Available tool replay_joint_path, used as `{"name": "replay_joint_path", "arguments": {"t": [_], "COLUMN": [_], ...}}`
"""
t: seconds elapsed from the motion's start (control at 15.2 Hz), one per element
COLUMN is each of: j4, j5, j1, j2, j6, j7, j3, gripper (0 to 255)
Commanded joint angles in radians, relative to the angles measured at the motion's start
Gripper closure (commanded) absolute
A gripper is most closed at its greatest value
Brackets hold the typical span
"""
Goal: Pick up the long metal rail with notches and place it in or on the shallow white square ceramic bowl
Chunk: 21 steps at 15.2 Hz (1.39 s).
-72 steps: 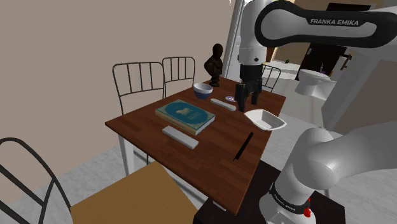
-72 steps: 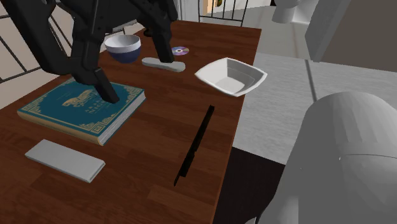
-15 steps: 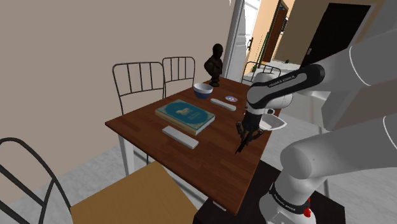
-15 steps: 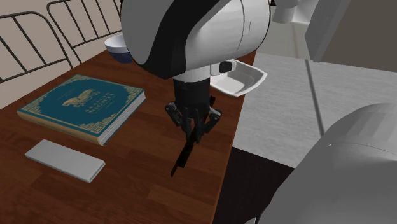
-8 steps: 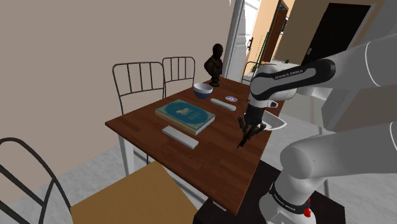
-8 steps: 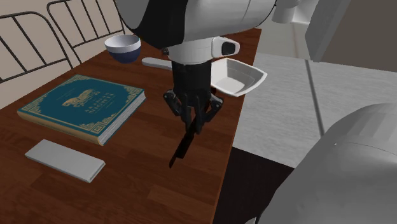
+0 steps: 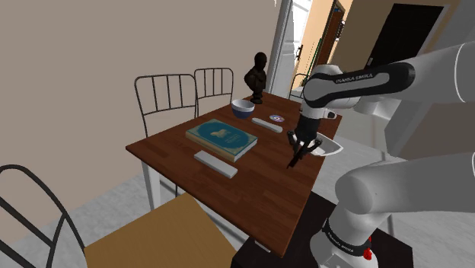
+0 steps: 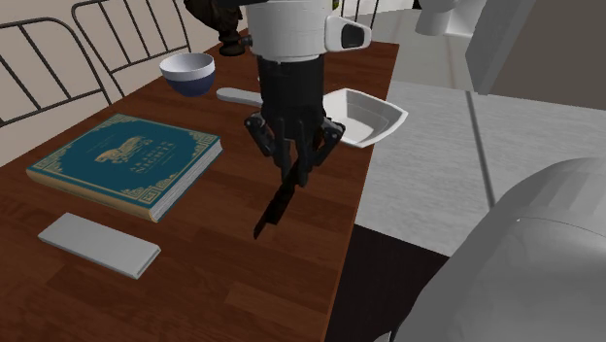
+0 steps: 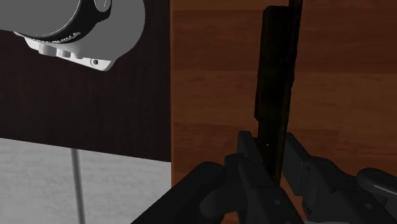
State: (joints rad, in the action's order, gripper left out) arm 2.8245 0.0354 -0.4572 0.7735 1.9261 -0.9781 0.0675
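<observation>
Gripper [image 8: 294,170] clamped on the upper end of the long dark rail [image 8: 274,209], which hangs tilted, lower end over the brown table [image 8: 194,282]. White square bowl [image 8: 379,119] sits just beside the gripper, near the table edge.

Soft, even light in a drawn room, with one dim close-up.

In the shoulder view the wall [image 7: 91,53] is a flat, pale tan. The doorway [image 7: 323,34] glows warm orange. The white arm [image 7: 365,76] is light on top and grey below. In the second exterior view the brown desk [image 8: 194,282] is evenly lit and edges look crisp. The wrist view is dark: the black rail [image 9: 277,95] and black fingers [image 9: 304,164] nearly melt together, beside a pale patch of grey floor [image 9: 38,184].
</observation>
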Motion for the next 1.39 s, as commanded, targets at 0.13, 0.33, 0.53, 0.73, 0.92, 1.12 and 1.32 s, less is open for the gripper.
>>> {"name": "replay_joint_path", "arguments": {"t": [0.13, 0.33, 0.53, 0.73, 0.92, 1.12, 1.32], "j4": [-0.065, -0.130, -0.205, -0.289, -0.380, -0.480, -0.588], "j5": [-0.050, -0.088, -0.114, -0.126, -0.125, -0.110, -0.083], "j1": [-0.044, -0.076, -0.099, -0.114, -0.124, -0.133, -0.144], "j2": [-0.078, -0.164, -0.255, -0.348, -0.445, -0.544, -0.648], "j6": [0.009, 0.028, 0.043, 0.053, 0.058, 0.056, 0.046], "j7": [0.071, 0.139, 0.204, 0.270, 0.337, 0.407, 0.479], "j3": [0.061, 0.119, 0.173, 0.224, 0.272, 0.316, 0.355], "gripper": [255, 255, 255, 255, 255, 255, 255]}}
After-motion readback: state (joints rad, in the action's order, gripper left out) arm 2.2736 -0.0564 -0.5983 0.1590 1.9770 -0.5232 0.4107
